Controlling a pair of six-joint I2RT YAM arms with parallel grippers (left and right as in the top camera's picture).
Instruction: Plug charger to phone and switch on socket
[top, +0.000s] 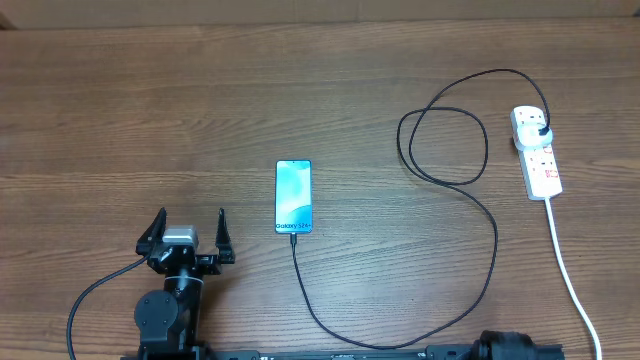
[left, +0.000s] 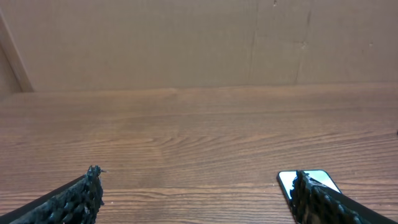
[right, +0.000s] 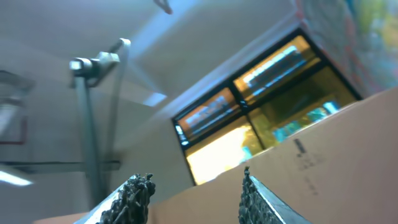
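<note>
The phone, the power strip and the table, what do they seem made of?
Phone: seemingly glass screen, glossy, light-blue sheen, in a dark frame. Power strip: likely smooth white moulded plastic. Table: brown matte wood grain throughout, possibly laminate or veneer.

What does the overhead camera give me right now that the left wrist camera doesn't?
Only overhead: the charger running from its plug in the socket to the bottom end of the phone. Only left wrist: the face of the cardboard wall beyond the table. Both: the phone, partly behind a finger in the wrist view, and the open left gripper.
</note>
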